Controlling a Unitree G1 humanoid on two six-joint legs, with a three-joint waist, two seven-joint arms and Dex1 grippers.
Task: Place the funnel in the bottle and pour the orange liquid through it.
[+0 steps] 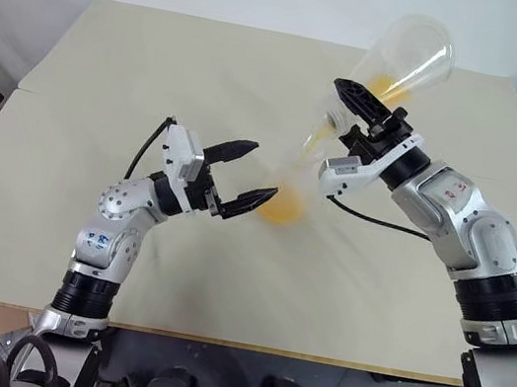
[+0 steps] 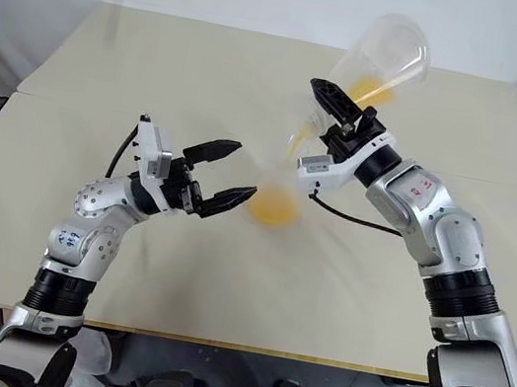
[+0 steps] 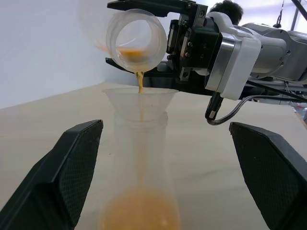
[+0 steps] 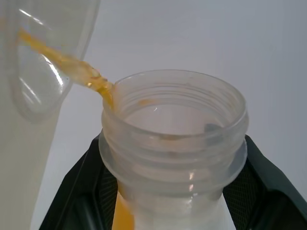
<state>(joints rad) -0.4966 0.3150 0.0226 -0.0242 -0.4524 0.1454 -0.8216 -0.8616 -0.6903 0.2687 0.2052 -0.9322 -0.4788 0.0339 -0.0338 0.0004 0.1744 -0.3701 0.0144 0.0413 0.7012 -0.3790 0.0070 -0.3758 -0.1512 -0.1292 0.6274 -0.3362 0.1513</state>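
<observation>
Two wide-open left gripper [image 1: 251, 174] fingers sit apart beside the bottle [image 3: 141, 182], while the right gripper [image 1: 352, 120] squeezes a tipped jar [image 1: 402, 63] above.

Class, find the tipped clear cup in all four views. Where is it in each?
Left eye view: cup, upper right.
Right eye view: above centre, towards the right.
Left wrist view: its mouth above the funnel.
Right wrist view: its threaded neck between black fingers.
Shared landmark: the orange stream leaving its mouth.
</observation>
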